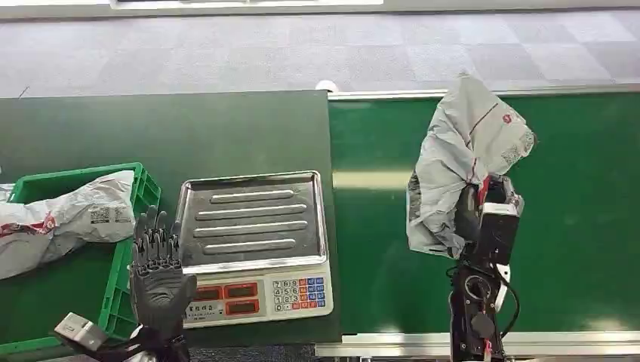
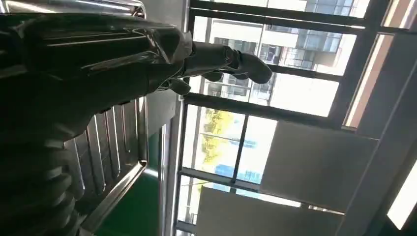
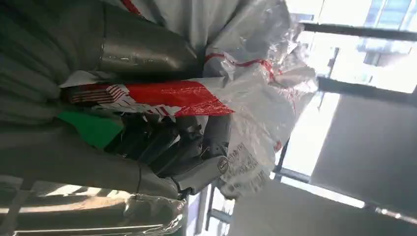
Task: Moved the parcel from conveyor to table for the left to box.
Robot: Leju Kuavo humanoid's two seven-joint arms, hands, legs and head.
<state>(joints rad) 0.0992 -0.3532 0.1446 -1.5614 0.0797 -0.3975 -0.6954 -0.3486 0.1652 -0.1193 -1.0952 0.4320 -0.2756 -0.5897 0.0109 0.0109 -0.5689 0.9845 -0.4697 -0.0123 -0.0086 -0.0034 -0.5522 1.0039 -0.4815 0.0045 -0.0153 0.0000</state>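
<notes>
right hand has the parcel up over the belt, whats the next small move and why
Probably carry the parcel left toward the scale on the table and set it down. The right hand grips it above the conveyor, the scale tray is bare, and the left hand waits open beside the green box.

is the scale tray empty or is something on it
Empty. The head view shows the scale's steel tray bare, ribs fully visible. The grey parcel is in the right hand, above the conveyor belt.
</notes>
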